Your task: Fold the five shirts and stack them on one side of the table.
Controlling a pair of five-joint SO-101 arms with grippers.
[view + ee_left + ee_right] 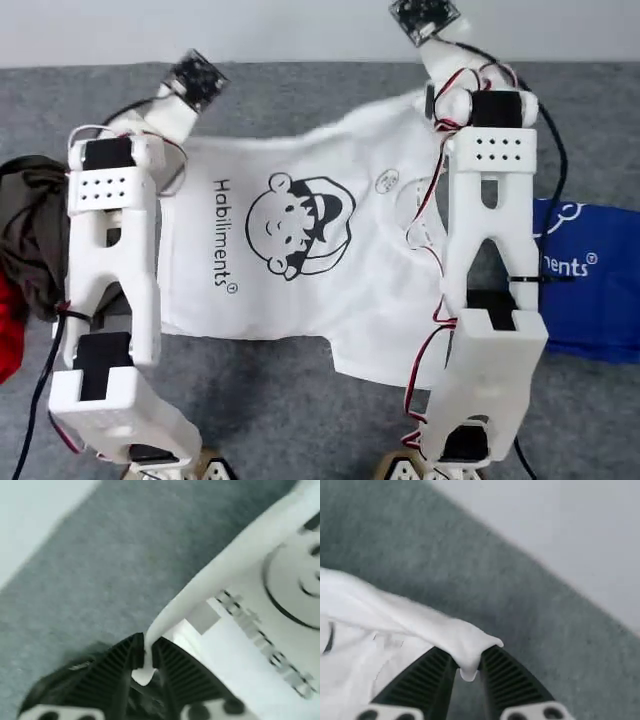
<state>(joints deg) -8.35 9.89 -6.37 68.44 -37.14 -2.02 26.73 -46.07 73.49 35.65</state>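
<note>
One grey surface [300,100] carries it all. A big white shirt [300,290] lies spread out in the middle. A blue shirt [590,290] sits on the right side, a dark shirt [25,230] and a red shirt [8,335] on the left. The left pincer [145,655] pinches one far corner of the white shirt; the right pincer [468,667] pinches the other.

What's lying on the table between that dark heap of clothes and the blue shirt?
In the high view, a white shirt with a cartoon face lies spread out between the dark heap and the blue shirt.
</note>
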